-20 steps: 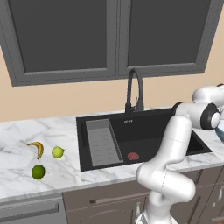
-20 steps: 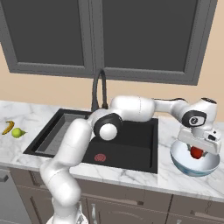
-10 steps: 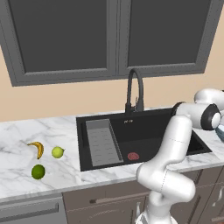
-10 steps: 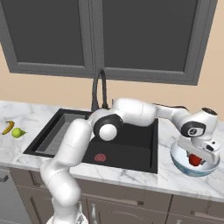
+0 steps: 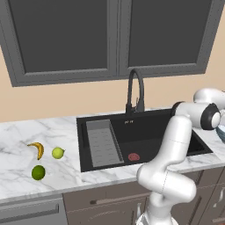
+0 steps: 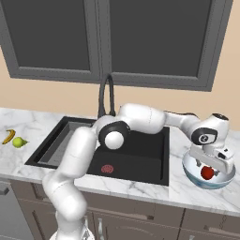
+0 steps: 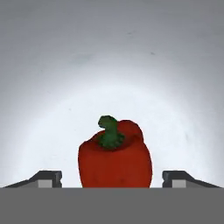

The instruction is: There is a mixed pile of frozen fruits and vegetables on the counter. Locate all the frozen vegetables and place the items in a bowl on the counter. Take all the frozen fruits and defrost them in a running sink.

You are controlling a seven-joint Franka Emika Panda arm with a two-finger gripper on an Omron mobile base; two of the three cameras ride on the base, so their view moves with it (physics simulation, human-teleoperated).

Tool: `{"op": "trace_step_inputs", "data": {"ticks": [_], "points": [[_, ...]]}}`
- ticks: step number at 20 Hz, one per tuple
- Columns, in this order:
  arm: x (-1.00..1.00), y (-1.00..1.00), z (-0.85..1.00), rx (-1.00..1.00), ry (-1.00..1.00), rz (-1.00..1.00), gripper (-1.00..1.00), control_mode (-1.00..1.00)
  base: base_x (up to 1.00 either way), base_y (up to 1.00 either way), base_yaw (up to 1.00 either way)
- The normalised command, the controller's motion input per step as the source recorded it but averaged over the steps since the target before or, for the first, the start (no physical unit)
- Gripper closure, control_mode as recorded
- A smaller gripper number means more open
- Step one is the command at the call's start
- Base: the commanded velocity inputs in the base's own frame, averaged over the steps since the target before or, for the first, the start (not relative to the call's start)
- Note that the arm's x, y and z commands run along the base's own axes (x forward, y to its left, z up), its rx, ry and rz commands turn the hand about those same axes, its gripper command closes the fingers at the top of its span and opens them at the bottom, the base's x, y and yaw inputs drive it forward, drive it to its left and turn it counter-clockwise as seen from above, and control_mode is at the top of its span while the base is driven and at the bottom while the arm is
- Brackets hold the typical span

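Gripper [image 6: 212, 165]: lowered into the bowl [image 6: 192, 172] on the counter [image 6: 187, 192] right of the sink [image 6: 140, 161]; fingers spread wide, standing clear on either side of the pepper.
Red pepper [image 7: 115, 158]: green stem, lying on the bowl floor, ungripped.
Banana [image 5: 38, 148], yellow-green ball [image 5: 57, 153], dark green ball [image 5: 38, 172]: grouped on the counter left of the sink.

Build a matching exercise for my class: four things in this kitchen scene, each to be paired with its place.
Things:
1. red pepper
2. banana
3. faucet
4. ribbed tray

Places:
A. behind the sink
B. inside the sink, left side
C. in the bowl
D. on the counter, left of the sink

Pairs: 1-C, 2-D, 3-A, 4-B
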Motion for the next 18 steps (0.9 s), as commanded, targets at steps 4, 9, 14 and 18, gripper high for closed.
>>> {"op": "trace_step_inputs", "data": {"ticks": [4, 9, 14, 18], "points": [[0.0, -0.03, 0.2, -0.03, 0.03, -0.03, -1.0, -1.0, 0.0, 0.0, 0.0], [-0.04, 0.04, 0.44, 0.0, 0.0, -0.03, -1.0, -1.0, 0.0, 0.0, 0.0], [-0.15, 0.17, 0.38, 0.0, -0.07, -0.06, -1.0, -1.0, 0.0, 0.0, 0.0], [-0.13, 0.28, 0.28, -0.03, -0.1, -0.09, -1.0, -1.0, 0.0, 0.0, 0.0]]}}
